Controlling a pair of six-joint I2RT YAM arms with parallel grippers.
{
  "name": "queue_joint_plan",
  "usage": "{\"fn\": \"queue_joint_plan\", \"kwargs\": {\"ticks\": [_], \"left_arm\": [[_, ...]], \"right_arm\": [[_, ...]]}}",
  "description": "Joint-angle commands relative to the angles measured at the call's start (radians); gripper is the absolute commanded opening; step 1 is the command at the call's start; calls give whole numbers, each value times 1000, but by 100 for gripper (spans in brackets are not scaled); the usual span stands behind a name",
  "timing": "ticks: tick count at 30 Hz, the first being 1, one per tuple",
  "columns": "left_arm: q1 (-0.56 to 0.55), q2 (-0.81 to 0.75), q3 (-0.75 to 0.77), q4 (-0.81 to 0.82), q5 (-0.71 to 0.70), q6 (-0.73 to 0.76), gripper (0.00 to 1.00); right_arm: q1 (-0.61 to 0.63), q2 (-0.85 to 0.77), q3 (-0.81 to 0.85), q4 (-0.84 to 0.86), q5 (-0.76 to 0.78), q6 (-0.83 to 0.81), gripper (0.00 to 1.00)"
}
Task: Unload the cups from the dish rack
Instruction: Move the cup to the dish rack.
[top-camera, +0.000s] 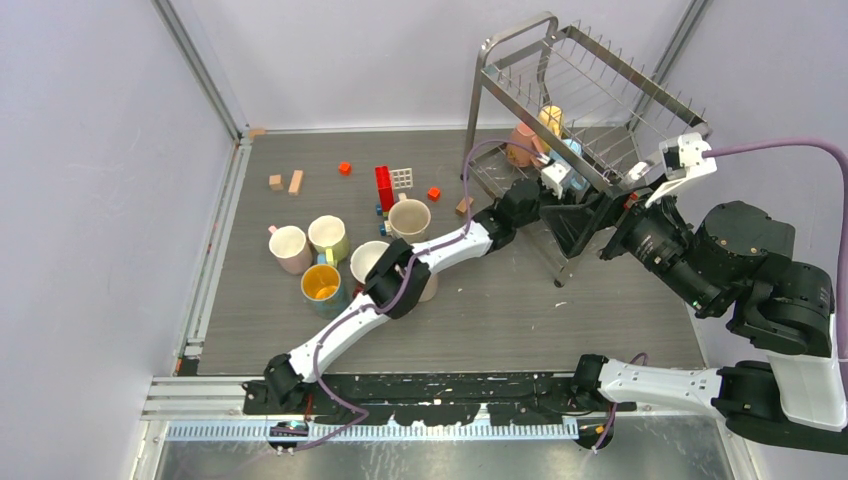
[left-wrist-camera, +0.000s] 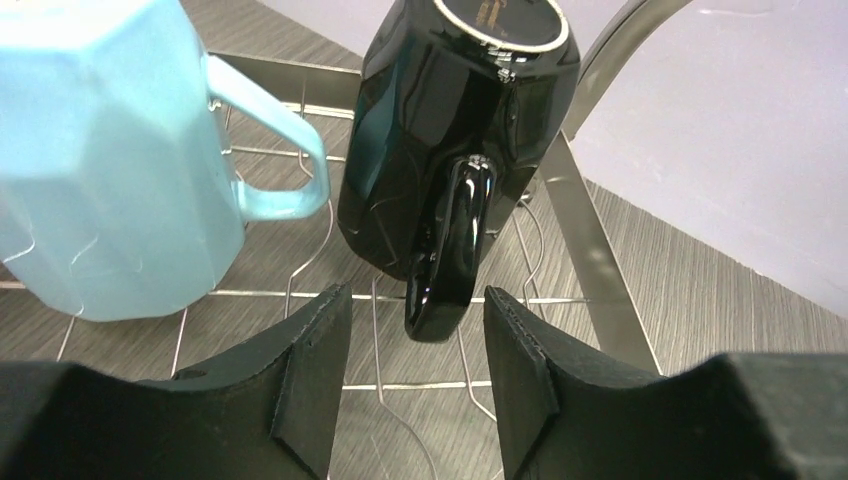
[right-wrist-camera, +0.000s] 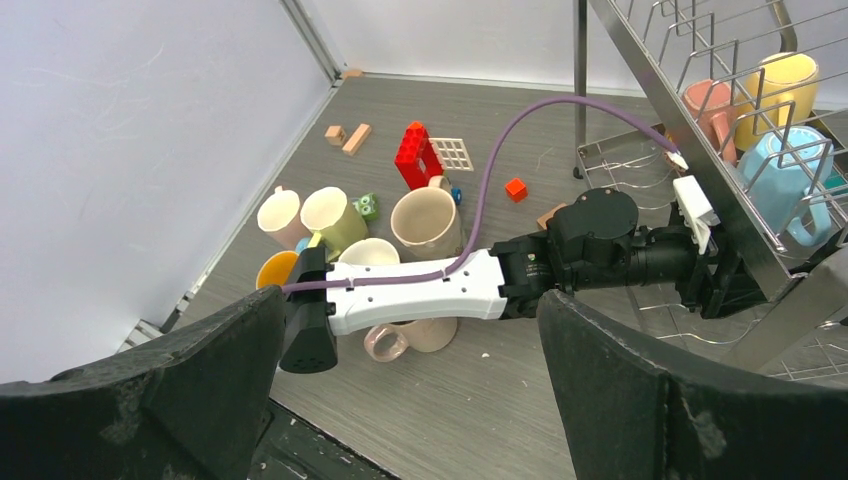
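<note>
The silver wire dish rack (top-camera: 590, 95) stands at the back right. Its tiers hold a pink cup (top-camera: 522, 143), a yellow cup (top-camera: 551, 120) and a light blue cup (top-camera: 572, 150). My left gripper (left-wrist-camera: 418, 340) is open inside the lower tier. The handle of a black cup (left-wrist-camera: 460, 130), which rests base up on the wires, hangs just ahead of and between its fingers without touching them. The light blue cup (left-wrist-camera: 110, 160) sits to its left. My right gripper (right-wrist-camera: 410, 300) is open and empty, held high by the rack's front right, looking down on the left arm.
Several unloaded cups stand left of centre: pink (top-camera: 290, 248), pale yellow (top-camera: 328, 238), mustard (top-camera: 322, 287), beige (top-camera: 409, 220), cream (top-camera: 370, 262). One cup lies partly under the left arm (right-wrist-camera: 400, 338). Toy blocks (top-camera: 384, 187) are scattered behind them. Walls close both sides.
</note>
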Motion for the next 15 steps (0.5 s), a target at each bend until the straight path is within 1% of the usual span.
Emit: {"fn": "queue_joint_plan", "kwargs": {"ticks": [1,6,15], "left_arm": [[-14,40,84,60,3,-10,53],[-26,74,112,96,-46,2,54],[-35,130,172,169,-141,13,50]], "right_arm": [[0,-2,1,28,4,-19,100],[1,2,-5,29,1,-21,100],[0,13,-19,35,-2,-30,100]]}}
